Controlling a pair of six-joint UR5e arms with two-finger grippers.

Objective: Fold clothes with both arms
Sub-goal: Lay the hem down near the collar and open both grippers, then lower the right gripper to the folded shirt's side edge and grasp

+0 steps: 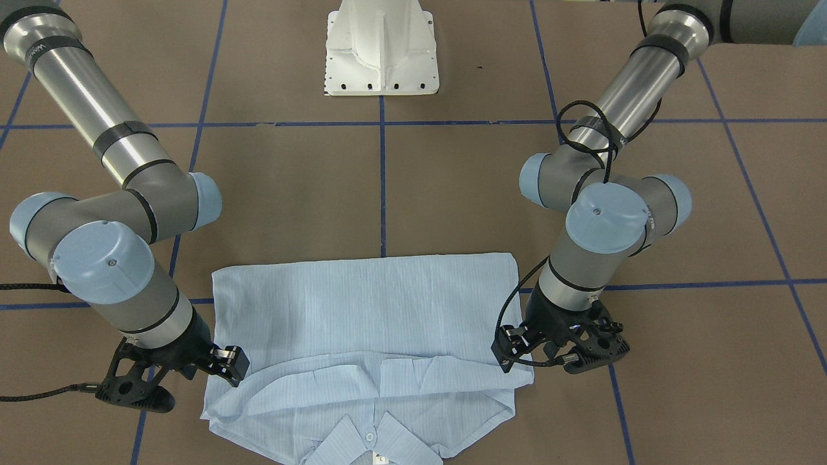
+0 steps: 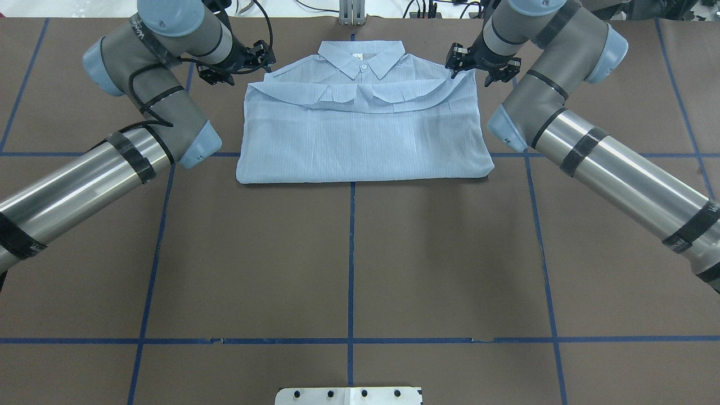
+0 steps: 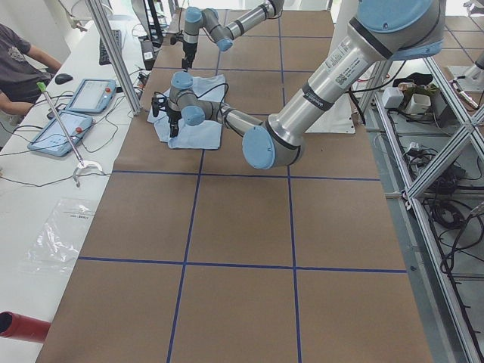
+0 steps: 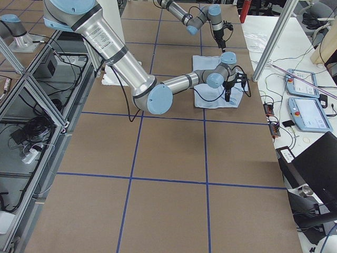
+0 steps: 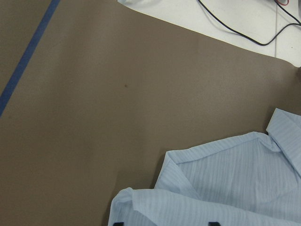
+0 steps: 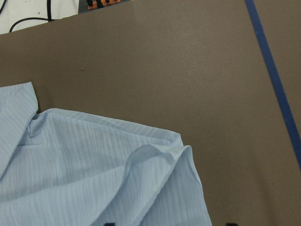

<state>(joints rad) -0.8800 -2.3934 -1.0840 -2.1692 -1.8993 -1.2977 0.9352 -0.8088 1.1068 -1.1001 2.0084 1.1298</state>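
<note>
The pale-blue striped shirt (image 2: 360, 135) lies flat as a folded rectangle on the brown table, far from the robot's base. Its collar (image 2: 361, 56) points away from the base, and a folded-over edge (image 1: 387, 371) runs just below it. My left gripper (image 2: 256, 59) hangs at the shirt's shoulder corner on the left of the overhead view. In the left wrist view its fingertips stand wide apart, open, over the cloth (image 5: 225, 188). My right gripper (image 2: 462, 62) is at the opposite shoulder corner, also open over the cloth (image 6: 84, 165). Neither holds fabric.
The white pedestal base (image 1: 381, 51) stands mid-table on the robot's side. Blue tape lines (image 2: 351, 253) grid the brown surface. A side bench past the shirt carries tablets (image 3: 91, 94) and cables, with a person (image 3: 19, 53) seated there. Metal posts (image 4: 274, 42) stand along that edge.
</note>
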